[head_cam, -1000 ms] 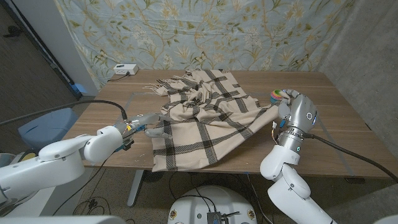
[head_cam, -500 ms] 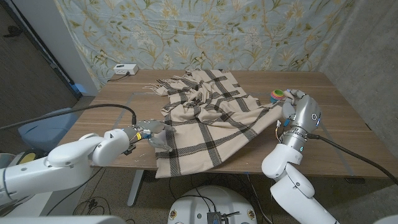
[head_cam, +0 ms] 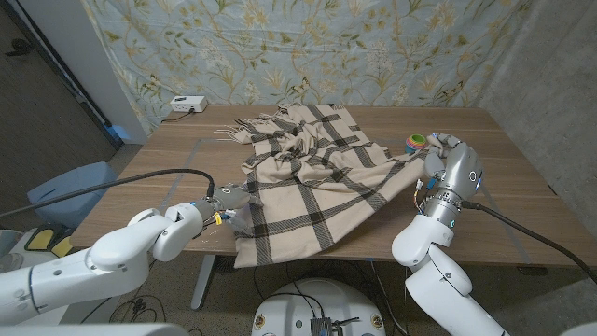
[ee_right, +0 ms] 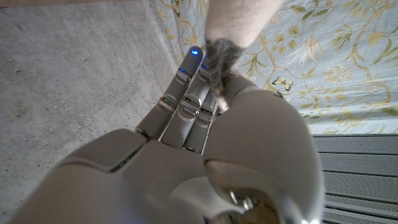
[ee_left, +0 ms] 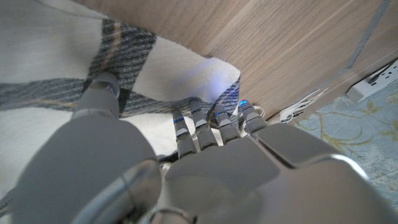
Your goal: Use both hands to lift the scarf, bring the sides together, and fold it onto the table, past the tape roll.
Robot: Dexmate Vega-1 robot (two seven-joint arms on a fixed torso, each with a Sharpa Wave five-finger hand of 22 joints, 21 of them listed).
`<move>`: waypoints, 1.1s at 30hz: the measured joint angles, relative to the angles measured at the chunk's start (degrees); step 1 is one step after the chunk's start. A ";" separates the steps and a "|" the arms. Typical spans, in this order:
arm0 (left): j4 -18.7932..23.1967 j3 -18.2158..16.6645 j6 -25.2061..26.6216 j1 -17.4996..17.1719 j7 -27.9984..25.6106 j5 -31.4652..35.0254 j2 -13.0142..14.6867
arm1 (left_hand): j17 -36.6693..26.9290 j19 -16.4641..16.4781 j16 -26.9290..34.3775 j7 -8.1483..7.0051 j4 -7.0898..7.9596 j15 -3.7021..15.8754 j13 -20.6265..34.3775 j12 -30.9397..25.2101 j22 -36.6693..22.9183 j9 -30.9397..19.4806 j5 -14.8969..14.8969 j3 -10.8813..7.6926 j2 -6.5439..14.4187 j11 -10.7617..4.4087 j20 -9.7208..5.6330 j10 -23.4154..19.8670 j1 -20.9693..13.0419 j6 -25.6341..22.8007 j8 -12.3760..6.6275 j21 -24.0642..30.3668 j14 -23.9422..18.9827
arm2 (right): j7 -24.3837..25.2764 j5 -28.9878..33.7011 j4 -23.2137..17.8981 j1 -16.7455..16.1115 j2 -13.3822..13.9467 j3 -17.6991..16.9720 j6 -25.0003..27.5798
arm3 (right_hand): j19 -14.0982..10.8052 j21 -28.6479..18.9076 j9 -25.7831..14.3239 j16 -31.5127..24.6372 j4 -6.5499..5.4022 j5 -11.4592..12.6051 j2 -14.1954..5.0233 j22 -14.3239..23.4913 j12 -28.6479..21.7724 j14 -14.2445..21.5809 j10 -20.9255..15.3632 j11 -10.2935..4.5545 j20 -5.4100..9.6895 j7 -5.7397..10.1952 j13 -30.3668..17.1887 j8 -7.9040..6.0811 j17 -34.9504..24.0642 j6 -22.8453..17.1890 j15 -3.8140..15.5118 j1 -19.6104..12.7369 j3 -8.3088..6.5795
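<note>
Change: since a second ago the left arm has swung in toward the frame's lower middle, so the left hand point(head_cam: 227, 200) now sits at the scarf's near-left corner; the right hand point(head_cam: 446, 161) has barely shifted, and the near hem has slid a little further off the table edge.

Table point(head_cam: 522, 201): one wooden top across the middle of the head view, patterned curtain behind it.

Scarf point(head_cam: 312, 173): one, cream with a dark plaid, running from the upper centre of the head view down to the lower centre, rumpled and fringed at the far end, near hem hanging over the table's front edge.

Handling: looks soft, light and floppy; I'd expect it to sag between two holds and drag along the wood, so corners or side edges seem the places to take it, well apart to keep it spread.

Left hand: in the left wrist view its fingers point(ee_left: 200, 127) lie over the cloth and the thumb presses a dark stripe; whether the corner is really pinched I cannot tell.

Right hand: raised on its edge at the right of centre, a twisted tip of scarf pinched up between its fingers in the right wrist view.

Tape roll point(head_cam: 414, 142): one, multicoloured, just beyond the right hand.

White box point(head_cam: 189, 105): one, upper left corner of the table.
</note>
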State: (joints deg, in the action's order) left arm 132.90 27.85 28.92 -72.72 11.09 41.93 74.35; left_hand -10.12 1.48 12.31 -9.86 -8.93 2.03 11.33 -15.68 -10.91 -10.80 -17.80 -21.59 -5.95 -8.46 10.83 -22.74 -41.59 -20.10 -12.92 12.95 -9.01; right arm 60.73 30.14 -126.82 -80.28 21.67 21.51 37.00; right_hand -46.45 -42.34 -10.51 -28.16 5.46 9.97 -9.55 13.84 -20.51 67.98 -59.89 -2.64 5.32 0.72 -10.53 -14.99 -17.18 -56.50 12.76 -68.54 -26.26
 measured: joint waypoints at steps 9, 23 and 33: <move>-4.15 3.11 -0.24 1.18 -2.09 7.22 -3.91 | 0.00 6.79 1.24 -3.50 -0.27 0.32 -0.20 -1.41 0.15 0.33 6.39 -0.74 7.28 -1.79 -3.26 -17.90 -11.20 -18.21 -4.03 1.27 -10.91 | 0.87 -0.45 0.11 -0.04 -0.01 -0.31 -0.76 | 0.09 -0.26 0.00 0.22 0.00 -0.01 0.00 0.00 0.64 0.09 -0.01 0.01 0.10 0.21 0.01 0.40 0.00 -0.20 -0.09 0.00 0.01; -9.08 -0.20 -3.81 -3.25 -17.95 1.91 -7.99 | -0.43 11.44 1.03 1.95 6.94 0.92 4.51 -4.30 -0.43 -4.88 4.65 -4.92 16.45 -1.37 -3.23 -32.98 -11.56 -27.28 -10.21 2.65 -22.16 | 2.51 -0.20 0.38 -1.58 -1.87 -2.34 -3.61 | 0.43 -0.92 0.01 0.44 0.24 -0.20 0.00 -0.28 0.88 0.19 -0.53 0.10 -0.03 0.20 0.03 0.45 -0.26 -0.63 -0.20 0.00 -0.22; -9.90 -14.28 -17.05 -9.85 -21.42 -15.95 -9.47 | -0.98 13.62 0.17 3.17 8.71 1.26 9.80 -8.62 -0.71 -9.79 1.81 -6.70 16.43 -0.07 -2.54 -34.48 -11.56 -26.05 -11.66 3.86 -25.13 | 3.05 2.90 1.24 -3.19 -5.77 -5.55 -8.92 | 0.84 -1.36 -0.06 0.44 0.31 0.01 0.44 -0.27 1.71 0.29 -1.13 0.11 -0.03 0.12 -0.02 0.84 -0.26 -0.73 -0.29 0.46 -0.15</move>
State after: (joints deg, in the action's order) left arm 123.00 13.57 11.87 -82.57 -10.33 25.99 64.88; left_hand -11.10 15.10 12.48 -6.70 -0.22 3.29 21.13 -24.30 -11.62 -20.59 -15.99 -28.29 10.48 -8.53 8.29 -57.22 -53.15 -46.15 -24.58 16.81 -34.13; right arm 63.78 33.03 -125.58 -83.47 15.90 15.97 28.09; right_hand -45.61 -43.70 -10.56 -27.73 5.77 9.98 -9.10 13.57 -18.79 68.27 -61.02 -2.53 5.29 0.84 -10.55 -14.15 -17.44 -57.23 12.47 -68.07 -26.41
